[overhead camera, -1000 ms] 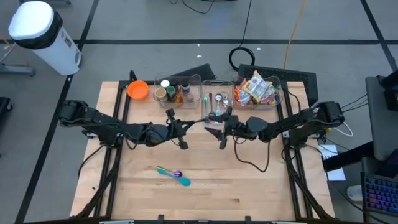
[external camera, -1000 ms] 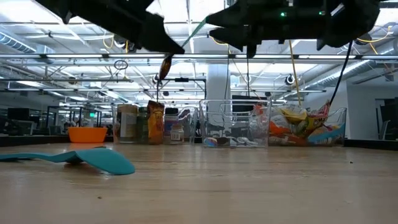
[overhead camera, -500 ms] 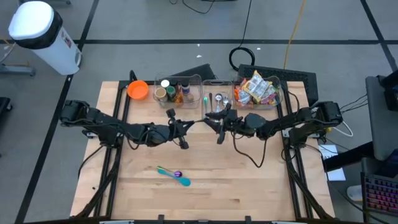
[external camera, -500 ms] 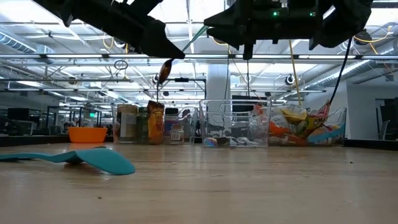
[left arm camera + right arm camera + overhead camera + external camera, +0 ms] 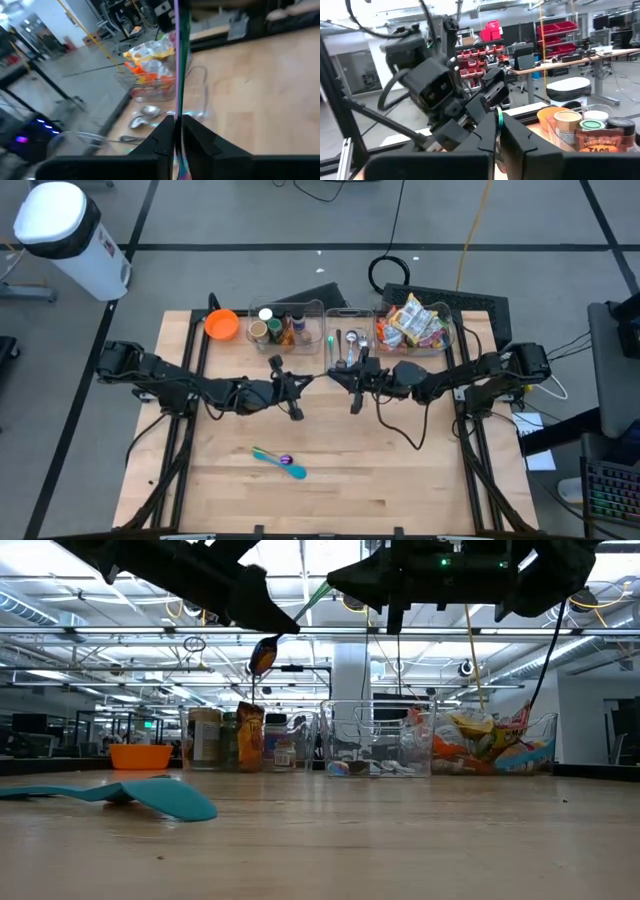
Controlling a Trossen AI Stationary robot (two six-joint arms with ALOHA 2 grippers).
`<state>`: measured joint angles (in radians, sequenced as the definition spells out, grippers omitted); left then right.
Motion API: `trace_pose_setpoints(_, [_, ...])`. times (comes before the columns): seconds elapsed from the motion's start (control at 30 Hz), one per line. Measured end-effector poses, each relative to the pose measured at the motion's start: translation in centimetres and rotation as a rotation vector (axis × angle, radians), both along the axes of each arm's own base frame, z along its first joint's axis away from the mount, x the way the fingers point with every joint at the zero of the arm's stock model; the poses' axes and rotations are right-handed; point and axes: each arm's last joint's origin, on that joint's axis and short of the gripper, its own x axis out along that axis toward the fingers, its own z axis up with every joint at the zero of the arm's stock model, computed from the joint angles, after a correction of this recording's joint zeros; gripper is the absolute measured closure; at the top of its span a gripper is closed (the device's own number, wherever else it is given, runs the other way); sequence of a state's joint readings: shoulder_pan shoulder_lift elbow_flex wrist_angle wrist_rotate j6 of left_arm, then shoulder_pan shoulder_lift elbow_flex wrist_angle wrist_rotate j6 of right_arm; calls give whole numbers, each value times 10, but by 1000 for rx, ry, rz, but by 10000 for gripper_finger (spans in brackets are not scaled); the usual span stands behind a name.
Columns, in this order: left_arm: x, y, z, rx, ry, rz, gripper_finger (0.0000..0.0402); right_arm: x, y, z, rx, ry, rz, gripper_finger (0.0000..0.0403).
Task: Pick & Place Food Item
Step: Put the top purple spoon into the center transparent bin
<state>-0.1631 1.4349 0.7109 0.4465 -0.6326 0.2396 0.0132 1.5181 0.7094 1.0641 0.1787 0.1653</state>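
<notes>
A thin green-handled spoon is held in the air between my two grippers above the table's middle. Its brownish bowl hangs below my left gripper, which is starting to open. The spoon's handle runs on to my right gripper, which faces the left one and is shut on the handle. The food items, coloured snack packets, lie in a clear bin at the far right, and no gripper touches them. My left gripper has the spoon's thin green handle between its two fingers, coming about level from the table's left. The handle runs forward out of the fingers, along them. The spoon is clear of the table, bowl end low. My right gripper pinches the handle's free end between its two fingertips, coming about level from the table's right, facing my left gripper. The handle lies along the fingers. It slants up toward this gripper.
Along the far edge stand an orange bowl, a clear bin of jars and a clear bin of cutlery. A teal spatula lies on the bare wood toward the near edge.
My right gripper has shut its wide-open fingers on the green handle's end. My left gripper has begun to open, and the spoon has stayed in the air.
</notes>
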Motion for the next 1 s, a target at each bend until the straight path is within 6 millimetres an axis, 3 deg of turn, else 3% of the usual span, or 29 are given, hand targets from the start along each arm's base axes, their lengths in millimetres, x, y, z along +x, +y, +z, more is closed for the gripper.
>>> trace_pose_setpoints(0.33, [-5,-10,10,-177,-96,-71,214,-1,-5,2,-55,5,0,402])
trace_pose_setpoints(0.53, [-20,-21,33,-172,-165,-138,144,-5,-27,6,-65,11,7,402])
trace_pose_setpoints(0.77, [-40,-22,52,-130,-148,-165,113,-13,-63,14,-55,163,20,402])
trace_pose_setpoints(1.0, [-45,-16,45,-88,-54,-78,123,-29,-96,30,-138,381,-95,402])
